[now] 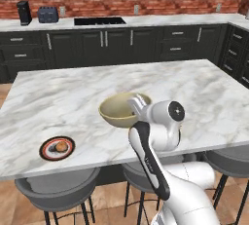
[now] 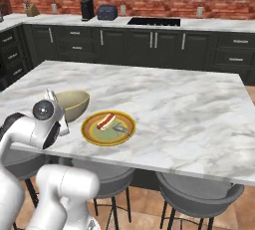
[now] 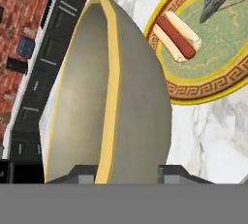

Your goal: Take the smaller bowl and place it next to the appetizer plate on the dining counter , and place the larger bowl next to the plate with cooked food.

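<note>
Gripper (image 3: 125, 172) straddles larger bowl (image 3: 109, 106) rim.

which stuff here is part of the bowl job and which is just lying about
Job:
- beige bowl, its rim between the jaws
- yellow plate with the hot dog, right beside the bowl
- appetizer plate
- marble island

Lying about:
- toaster
- dark appliance next to it
- stools
- cooktop

Background kitchen, far side of gripper:
toaster (image 2: 107, 12) and black coffee machine (image 2: 86, 9) on wall counter (image 2: 209, 25) well beyond it, cooktop (image 2: 153, 22) further right, grey stools (image 2: 196, 191) below on the near side of the island.
</note>
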{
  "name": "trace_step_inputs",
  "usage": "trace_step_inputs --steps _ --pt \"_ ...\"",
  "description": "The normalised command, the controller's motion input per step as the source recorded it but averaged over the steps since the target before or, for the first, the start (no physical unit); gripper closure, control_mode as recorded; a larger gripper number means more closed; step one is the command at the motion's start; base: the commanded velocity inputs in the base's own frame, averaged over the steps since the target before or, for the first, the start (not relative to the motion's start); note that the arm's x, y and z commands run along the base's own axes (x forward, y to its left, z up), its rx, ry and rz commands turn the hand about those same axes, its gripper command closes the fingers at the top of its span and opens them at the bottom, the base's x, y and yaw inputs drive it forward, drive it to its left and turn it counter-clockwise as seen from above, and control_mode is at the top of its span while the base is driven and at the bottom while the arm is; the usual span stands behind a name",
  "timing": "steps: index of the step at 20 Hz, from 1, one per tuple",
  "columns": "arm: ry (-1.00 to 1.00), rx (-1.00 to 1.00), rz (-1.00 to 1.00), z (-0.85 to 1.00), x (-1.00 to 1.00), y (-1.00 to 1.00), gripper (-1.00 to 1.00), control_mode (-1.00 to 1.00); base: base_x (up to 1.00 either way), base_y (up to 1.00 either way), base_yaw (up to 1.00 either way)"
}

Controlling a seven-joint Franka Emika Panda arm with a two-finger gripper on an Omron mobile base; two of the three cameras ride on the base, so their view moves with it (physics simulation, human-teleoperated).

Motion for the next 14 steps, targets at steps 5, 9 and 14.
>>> trace_step_inputs --steps 5,9,14 --pt "0.01 0.00 -0.05 -0.38 0.39 0.15 1.00 -1.00 0.00 0.00 0.00" --pt "0.04 0.00 -0.05 -0.31 0.32 0.19 1.00 -1.00 0.00 0.00 0.00" --pt "0.04 0.00 -0.03 -0.32 0.20 0.23 1.00 -1.00 0.00 0.00 0.00"
